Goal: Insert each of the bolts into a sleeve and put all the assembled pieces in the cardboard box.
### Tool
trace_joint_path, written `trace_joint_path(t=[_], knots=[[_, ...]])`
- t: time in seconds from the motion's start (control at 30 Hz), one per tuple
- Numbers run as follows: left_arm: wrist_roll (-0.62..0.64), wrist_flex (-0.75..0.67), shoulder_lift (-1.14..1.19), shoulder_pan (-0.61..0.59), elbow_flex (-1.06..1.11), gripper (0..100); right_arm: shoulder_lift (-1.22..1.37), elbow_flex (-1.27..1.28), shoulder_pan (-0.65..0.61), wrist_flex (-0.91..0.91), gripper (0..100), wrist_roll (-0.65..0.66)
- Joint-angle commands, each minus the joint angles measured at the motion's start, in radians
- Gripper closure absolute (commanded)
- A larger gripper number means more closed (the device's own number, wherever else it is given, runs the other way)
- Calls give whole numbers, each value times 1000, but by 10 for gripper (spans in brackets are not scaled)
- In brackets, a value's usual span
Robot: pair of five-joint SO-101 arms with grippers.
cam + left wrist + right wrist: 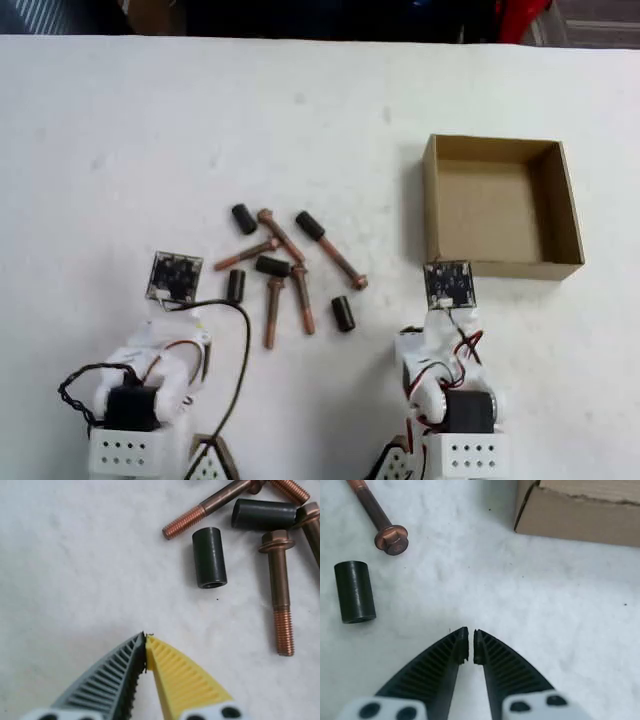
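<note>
Both arms sit side by side at the near edge of the white table (120,130). The left gripper (145,641) is low over the tabletop, its grey finger (112,677) and yellow finger (185,680) pressed tip to tip. The right gripper (471,646) is also low, its black fingers (435,670) drawn together with only a hairline slit between the tips. Just beyond the left gripper a black sleeve (210,557) lies on its side, open end toward the gripper. A copper bolt (279,590) lies alongside it, not touching. Off to one side of the right gripper lies a second sleeve (355,592), near the hex head of a flanged bolt (391,539) but clear of it. Farther out, between the arms, five bolts and five sleeves lie in a loose scatter, some touching or crossing. A third sleeve (310,226) lies in line with the far, threaded end of the flanged bolt. I cannot tell whether it is slipped on. The cardboard box (505,268) stands open-topped beyond the right gripper, well apart from the scatter.
</note>
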Motion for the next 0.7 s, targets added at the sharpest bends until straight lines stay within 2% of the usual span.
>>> trace_joint_path(t=[0.0,0.67], knots=[[-8,6,-5,7,-2,976,-4,9,-5,4,981,-8],[-5,6,-5,12,-2,976,-4,9,-10,4,981,-5]])
